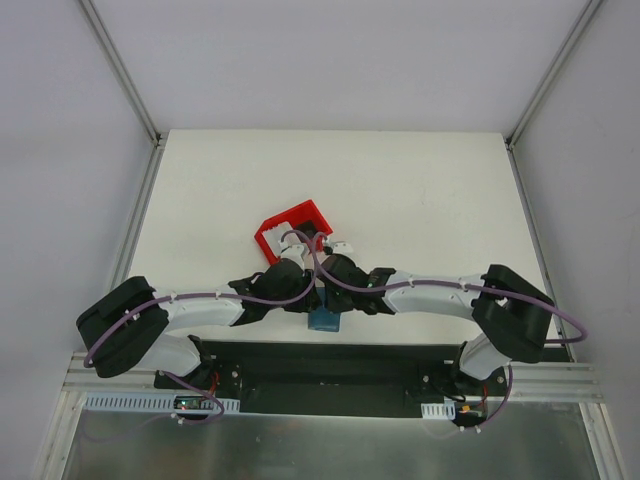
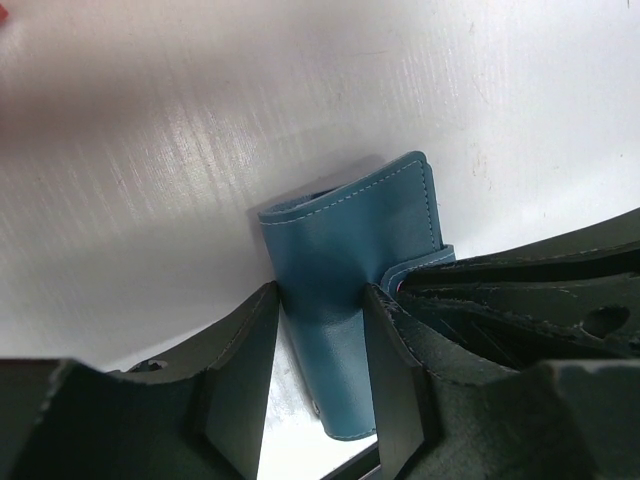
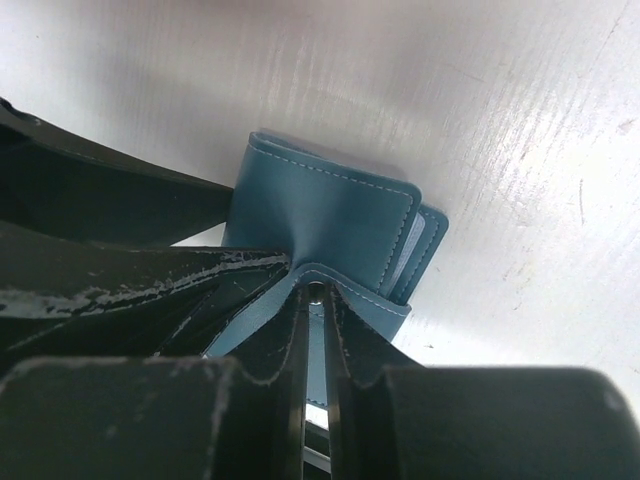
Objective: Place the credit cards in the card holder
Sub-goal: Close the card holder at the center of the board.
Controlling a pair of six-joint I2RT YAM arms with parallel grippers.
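The teal-blue card holder (image 1: pixel 325 320) sits near the table's front edge, between both grippers. In the left wrist view the card holder (image 2: pixel 345 250) stands between my left gripper's (image 2: pixel 320 296) two fingers, which touch it on both sides. In the right wrist view my right gripper (image 3: pixel 315 292) is shut on the card holder's (image 3: pixel 320 215) clasp tab, with the snap showing at the fingertips. A pale strip (image 3: pixel 409 248) shows between its leaves; I cannot tell if it is a card. Small white pieces (image 1: pixel 342 246), parts of my grippers, show beside the red bin.
A red plastic bin (image 1: pixel 292 229) stands just behind the grippers, mid-table. Its corner shows at the top left of the left wrist view (image 2: pixel 3 12). The table's front edge and a black rail (image 1: pixel 330 362) lie right below the card holder.
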